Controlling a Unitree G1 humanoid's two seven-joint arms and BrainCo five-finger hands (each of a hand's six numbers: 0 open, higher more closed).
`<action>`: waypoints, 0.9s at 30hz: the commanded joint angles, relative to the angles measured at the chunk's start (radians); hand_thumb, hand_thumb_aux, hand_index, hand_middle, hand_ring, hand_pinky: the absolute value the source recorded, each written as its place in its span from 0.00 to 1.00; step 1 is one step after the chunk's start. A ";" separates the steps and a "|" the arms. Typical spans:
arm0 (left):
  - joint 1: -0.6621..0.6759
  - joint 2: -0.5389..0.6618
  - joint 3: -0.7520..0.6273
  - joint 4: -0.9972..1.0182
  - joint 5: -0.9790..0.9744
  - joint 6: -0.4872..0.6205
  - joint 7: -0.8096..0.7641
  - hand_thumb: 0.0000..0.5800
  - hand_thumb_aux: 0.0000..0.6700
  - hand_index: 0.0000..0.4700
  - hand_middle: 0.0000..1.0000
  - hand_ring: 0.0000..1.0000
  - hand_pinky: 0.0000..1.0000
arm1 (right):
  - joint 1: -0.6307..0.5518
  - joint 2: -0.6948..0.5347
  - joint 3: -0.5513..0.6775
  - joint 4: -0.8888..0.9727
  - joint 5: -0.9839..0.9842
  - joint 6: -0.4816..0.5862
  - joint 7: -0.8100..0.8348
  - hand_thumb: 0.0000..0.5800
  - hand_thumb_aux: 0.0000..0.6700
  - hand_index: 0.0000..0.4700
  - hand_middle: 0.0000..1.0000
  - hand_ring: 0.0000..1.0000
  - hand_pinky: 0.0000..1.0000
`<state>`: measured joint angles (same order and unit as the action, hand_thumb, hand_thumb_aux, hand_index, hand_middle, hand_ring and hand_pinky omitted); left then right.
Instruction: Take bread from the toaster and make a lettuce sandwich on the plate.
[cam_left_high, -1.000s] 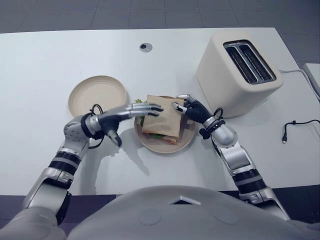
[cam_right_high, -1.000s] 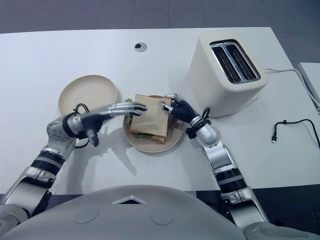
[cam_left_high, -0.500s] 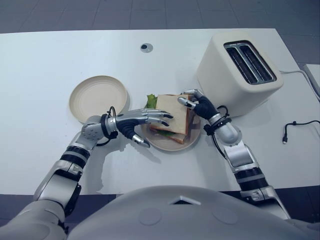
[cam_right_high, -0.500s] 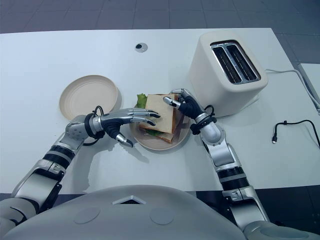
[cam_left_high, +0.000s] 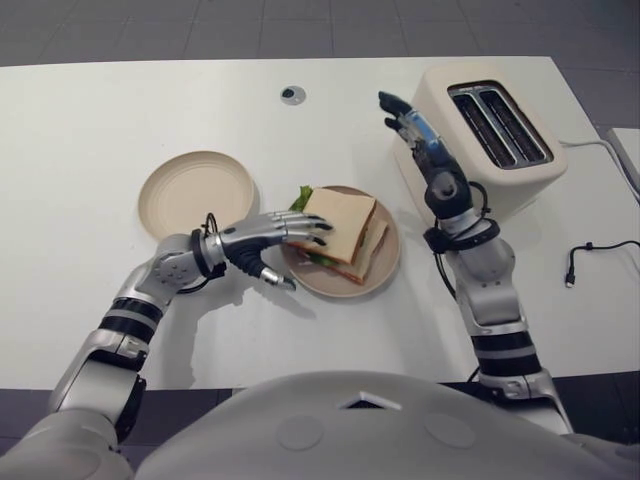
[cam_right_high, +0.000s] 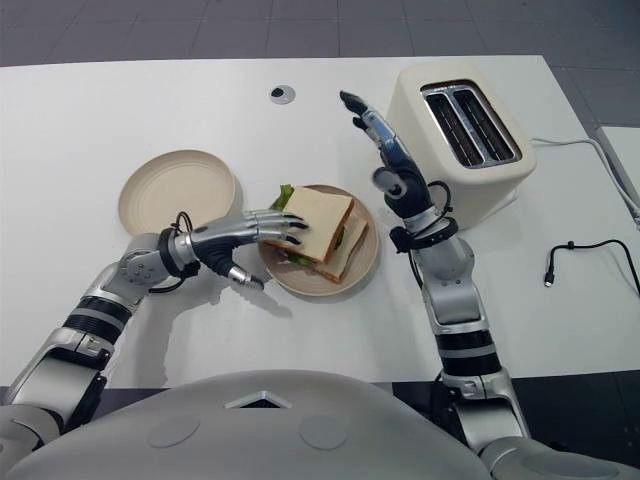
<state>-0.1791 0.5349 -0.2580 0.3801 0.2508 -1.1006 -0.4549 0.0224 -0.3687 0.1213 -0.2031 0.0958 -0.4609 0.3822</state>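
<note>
Near the middle of the surface, toward its near edge, a tan plate (cam_left_high: 386, 264) carries the sandwich (cam_left_high: 342, 222): two slices of bread stacked slightly askew, with lettuce (cam_left_high: 300, 196) poking out at the far left side. The left hand (cam_left_high: 250, 240) lies low at the plate's left rim. Its fingers (cam_left_high: 292, 228) are stretched out nearly straight across the rim, their tips resting on the left edge of the top slice and closing on nothing. The right hand (cam_left_high: 428, 150) hangs well above the surface between the plate and the toaster (cam_left_high: 500, 170), palm side turned to the left. Its fingers (cam_left_high: 402, 112) are straight and spread, pointing away toward the far edge, and hold nothing. The cream toaster stands toward the far right corner with its two slots facing up. A second, bare round plate (cam_left_high: 195, 190) sits just left of the sandwich plate. A small round grommet (cam_left_high: 292, 95) is set near the far edge, and a loose black cable (cam_left_high: 600, 248) lies by the right edge.
</note>
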 joint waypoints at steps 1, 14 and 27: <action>0.023 0.066 -0.043 -0.116 -0.229 -0.031 -0.032 1.00 1.00 1.00 0.40 0.40 0.40 | 0.082 -0.150 -0.009 -0.091 0.137 -0.040 0.202 1.00 1.00 1.00 1.00 1.00 1.00; 0.055 0.167 -0.439 -0.121 -0.645 0.004 -0.563 1.00 1.00 1.00 1.00 1.00 1.00 | 0.279 -0.488 -0.002 0.090 -0.008 -0.114 0.587 1.00 1.00 1.00 1.00 1.00 1.00; -0.031 -0.042 -0.366 0.226 -0.378 0.118 -0.593 1.00 1.00 1.00 1.00 1.00 1.00 | 0.115 -0.370 0.121 0.302 -0.266 -0.069 0.447 1.00 1.00 1.00 1.00 1.00 1.00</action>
<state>-0.2073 0.5004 -0.6318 0.5388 -0.2137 -1.0158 -1.0590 0.1438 -0.7719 0.2042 0.0385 -0.0966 -0.5621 0.8467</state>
